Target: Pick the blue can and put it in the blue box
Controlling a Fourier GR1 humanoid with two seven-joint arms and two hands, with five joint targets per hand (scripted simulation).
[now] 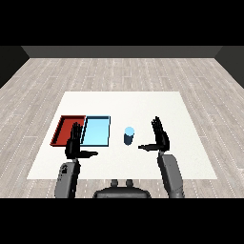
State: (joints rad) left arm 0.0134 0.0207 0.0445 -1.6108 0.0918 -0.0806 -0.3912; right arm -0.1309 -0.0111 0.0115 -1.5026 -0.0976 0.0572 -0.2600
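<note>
Blue can (pixel 128 135) stands upright on tabletop (pixel 157 107), between blue tray (pixel 96 131) and right robot hand (pixel 160 138). Both hands open, left robot hand (pixel 74 144) idle. Risk: thumb-side approach tips the can, or nudges it leftward.

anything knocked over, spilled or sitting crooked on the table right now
Nothing stands out. The blue can stands upright on the white table, just right of the light blue tray. The red tray lies flush beside the blue one. Both hands, left and right, are open and hold nothing.
</note>
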